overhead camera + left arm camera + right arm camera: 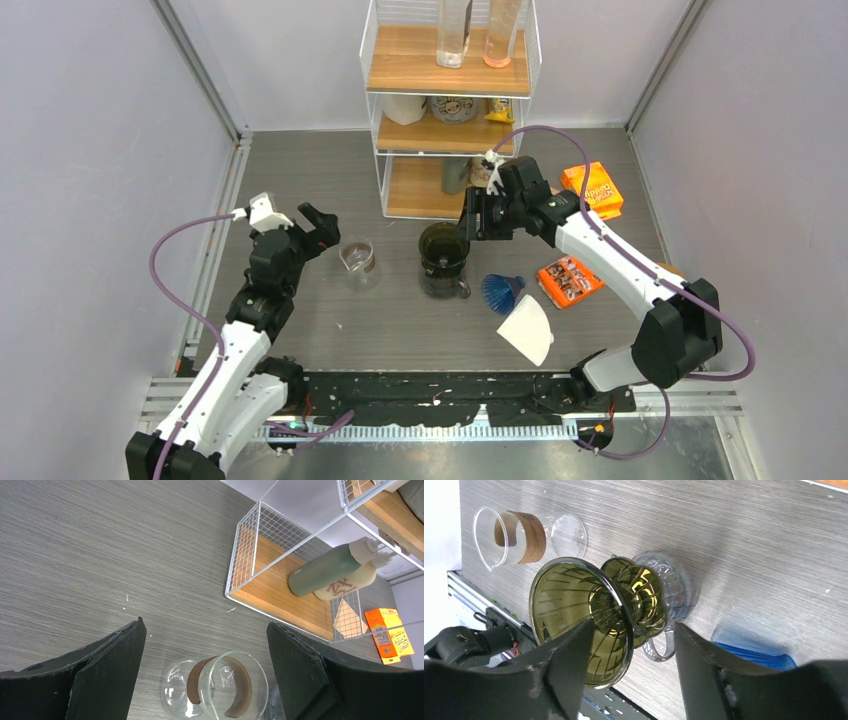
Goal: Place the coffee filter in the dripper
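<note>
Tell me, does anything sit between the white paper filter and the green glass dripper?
Yes. A blue ribbed cone lies on the table between the white paper filter and the olive-green glass dripper.

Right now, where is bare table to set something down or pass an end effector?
Bare: the back-left patch of table between the left wall and the wire shelf, and the near strip in front of the glass carafe and green dripper. Crowded: right of the dripper, where the blue cone, paper filter and orange packet cluster.
</note>
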{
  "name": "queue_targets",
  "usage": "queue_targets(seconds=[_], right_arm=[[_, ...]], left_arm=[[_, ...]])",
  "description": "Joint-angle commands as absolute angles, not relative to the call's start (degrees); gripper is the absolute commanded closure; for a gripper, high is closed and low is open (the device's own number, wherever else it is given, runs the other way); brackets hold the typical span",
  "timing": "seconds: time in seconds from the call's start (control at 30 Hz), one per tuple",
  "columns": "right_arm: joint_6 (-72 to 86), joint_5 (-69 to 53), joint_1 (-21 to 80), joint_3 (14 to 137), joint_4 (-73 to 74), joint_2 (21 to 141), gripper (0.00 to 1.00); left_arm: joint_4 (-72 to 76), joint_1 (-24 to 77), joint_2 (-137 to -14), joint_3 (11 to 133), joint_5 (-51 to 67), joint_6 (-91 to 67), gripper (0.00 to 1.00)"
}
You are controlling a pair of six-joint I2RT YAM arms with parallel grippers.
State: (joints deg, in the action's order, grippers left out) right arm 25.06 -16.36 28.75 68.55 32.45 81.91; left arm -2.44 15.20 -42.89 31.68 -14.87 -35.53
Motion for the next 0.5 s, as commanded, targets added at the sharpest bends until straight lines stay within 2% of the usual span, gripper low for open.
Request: queue_targets(seconds=[0.0,0.07,0.13,0.47], right_arm=[[25.00,-12.31,28.33,71.57,33.01,78.65,0.19],[25.59,-8.76,27.58,71.39,34.09,77.39,0.01],[25.90,-6.47,26.46,70.79,35.31,75.43,0.04],[27.95,14.24,22.68,61.12,45.90,60.02,0.05]], left_arm=[[-0.35,15.03,-42.50,31.64,-13.92,-34.81,0.01],[-0.35,15.03,-42.16,31.30,-13.82,-34.82,0.01],[-0.34,15.03,-41.79,31.11,-13.86,-34.76,0.01],[-0.35,15.04,-41.32,31.06,-13.56,-34.98,0.01]])
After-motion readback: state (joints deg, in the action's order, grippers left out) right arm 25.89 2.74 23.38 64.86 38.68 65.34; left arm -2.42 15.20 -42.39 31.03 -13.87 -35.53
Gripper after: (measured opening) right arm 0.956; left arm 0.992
